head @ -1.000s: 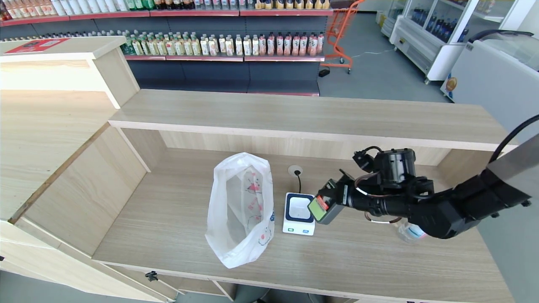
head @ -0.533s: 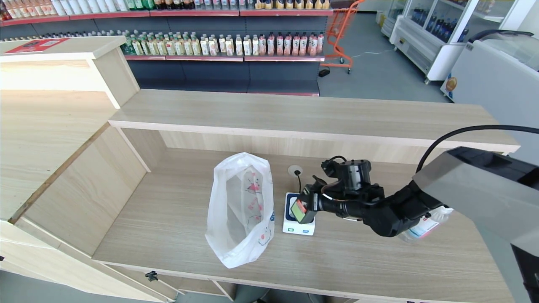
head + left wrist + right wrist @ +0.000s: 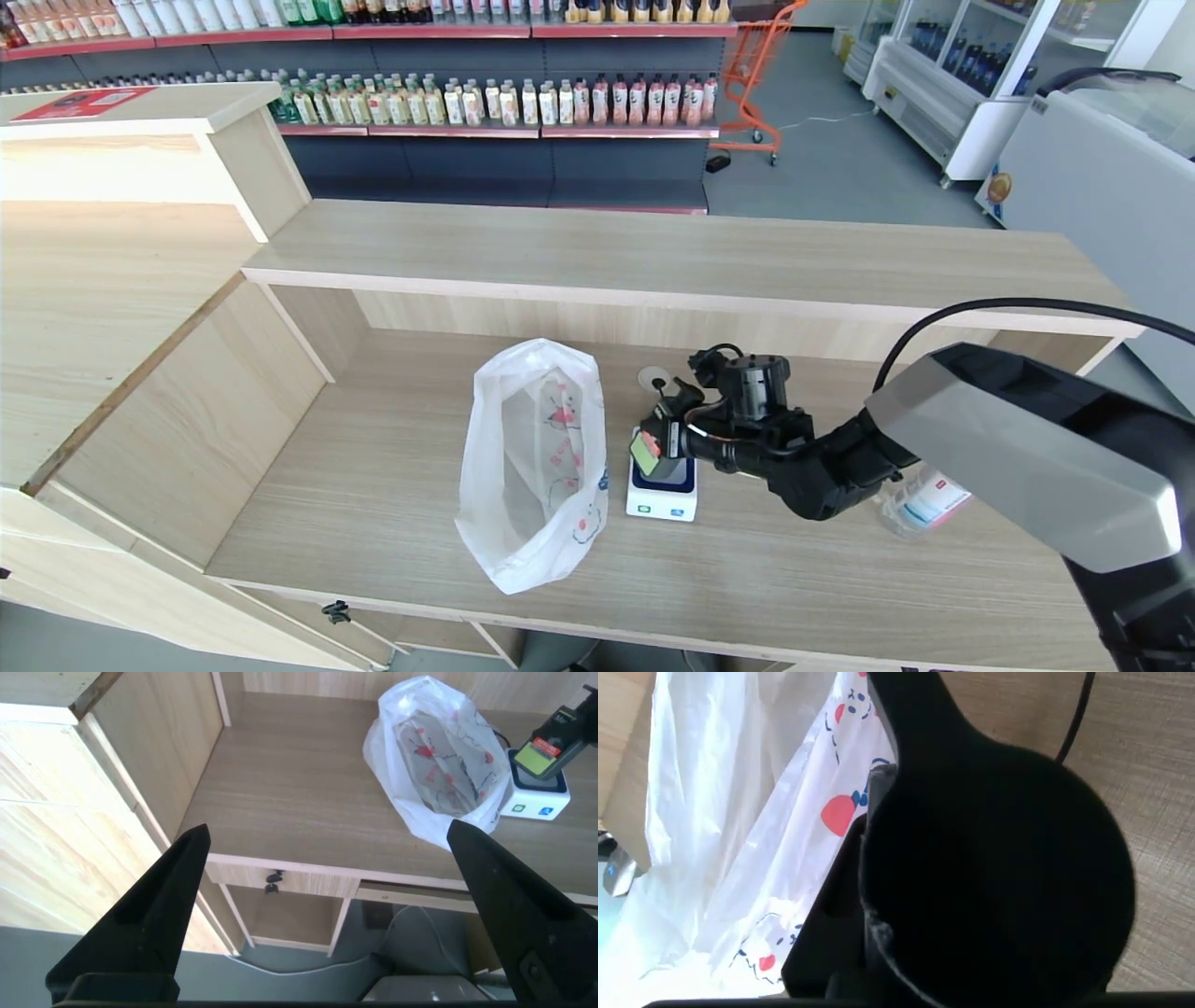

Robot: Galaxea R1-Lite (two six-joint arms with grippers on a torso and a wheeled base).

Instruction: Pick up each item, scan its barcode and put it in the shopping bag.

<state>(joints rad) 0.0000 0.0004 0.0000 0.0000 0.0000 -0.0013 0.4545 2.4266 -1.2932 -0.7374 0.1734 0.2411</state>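
My right gripper [image 3: 661, 442] is shut on a small green box with a red label [image 3: 645, 456], held just above the white barcode scanner [image 3: 662, 497]. The white plastic shopping bag [image 3: 532, 467] stands open just left of the scanner, printed with red marks. In the right wrist view a dark shape fills the middle, with the bag [image 3: 738, 812] close beside it. My left gripper [image 3: 327, 831] is open with nothing between its fingers, in front of the counter's front edge. That view shows the bag [image 3: 439, 761], the scanner [image 3: 539, 805] and the green box [image 3: 537, 758] farther off.
A clear plastic bottle with a white label [image 3: 920, 499] lies on the counter [image 3: 373, 485] to the right, partly behind my right arm. The scanner's black cable [image 3: 664, 403] runs to a hole at the back. A raised shelf [image 3: 653, 252] borders the counter's far side.
My right arm has carried the green box to the left, from beside the scanner's right edge to over the scanner. More of the bottle shows behind the arm.
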